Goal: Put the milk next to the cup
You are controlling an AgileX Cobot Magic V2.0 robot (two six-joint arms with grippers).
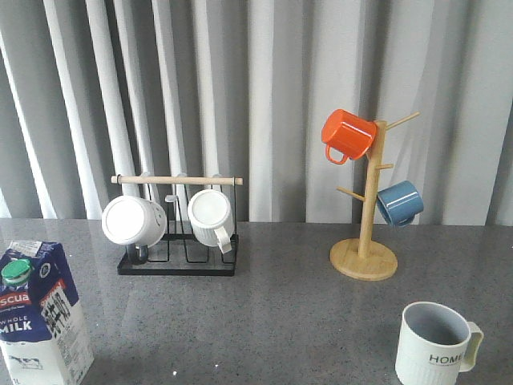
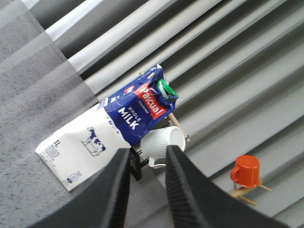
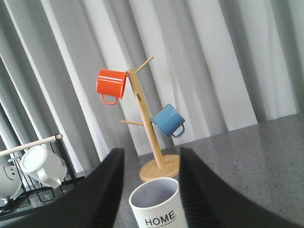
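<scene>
— Where's the milk point(image 1: 38, 314)?

— Upright at the near left corner of the table point(image 1: 280, 297), hard against the bottom edge of the front view. The cup point(image 1: 435, 343) is at the near right, handle pointing right, well apart from it. Between them is a wide stretch of bare grey stone.

— What's behind that stretch?

— A black wire rack point(image 1: 178, 261) with a wooden bar, two white mugs point(image 1: 134, 220) on it, sits back left. A wooden mug tree point(image 1: 367, 228) stands back right with an orange mug point(image 1: 348, 135) high and a blue mug point(image 1: 399, 202) lower. Both are set back from the front strip.

— And the arms?

— Neither shows from the front. The left wrist camera has the left gripper point(image 2: 147, 156) with its fingers apart, nothing between them, the carton just beyond the tips and a white mug behind it. The right wrist camera has the right gripper point(image 3: 149, 159) spread as well, the cup in the gap near the tips, though I can't tell if they touch it. That view shows its "HOME" lettering square on.

— The room?

— Speckled grey tabletop, a little glossy, and pale grey curtains point(image 1: 280, 96) in long folds across the back.
</scene>
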